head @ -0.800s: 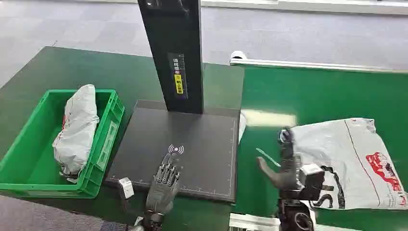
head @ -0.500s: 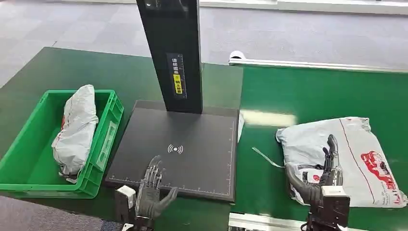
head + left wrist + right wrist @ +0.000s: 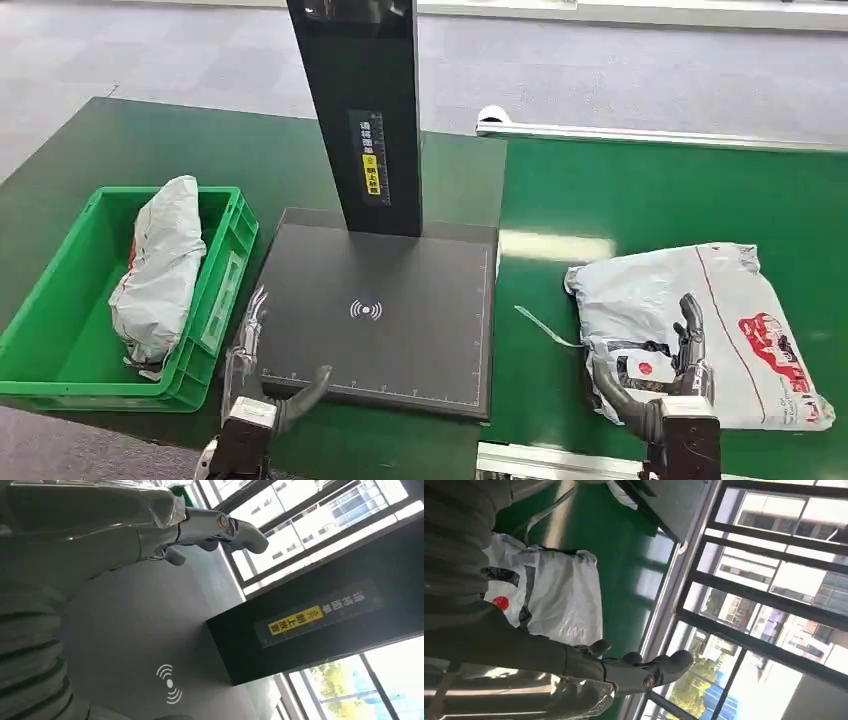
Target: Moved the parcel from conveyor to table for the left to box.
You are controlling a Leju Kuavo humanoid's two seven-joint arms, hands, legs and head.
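Observation:
A grey plastic parcel (image 3: 660,295) with red and black print lies on the green conveyor belt (image 3: 650,195) at the right. My right hand (image 3: 682,362) lies over the parcel's near part, fingers stretched out along it and thumb spread at its near-left edge; it grips nothing. The right wrist view shows that hand (image 3: 574,670) with straight fingers above the parcel (image 3: 559,595). My left hand (image 3: 256,368) hovers at the near-left corner of the black scanner plate (image 3: 400,290), fingers straight, thumb out, empty. The left wrist view shows this hand (image 3: 100,540) above the plate (image 3: 140,630).
A green crate (image 3: 50,350) at the left holds another grey parcel (image 3: 160,260). A tall black scanner post (image 3: 365,110) rises from the back of the plate. The green table (image 3: 150,140) runs under crate and plate; a metal rail (image 3: 650,133) edges the conveyor's far side.
My right hand swung right from beside the parcel to lie over it. My left hand drew back and left off the plate toward the crate. The parcel drifted slightly left.

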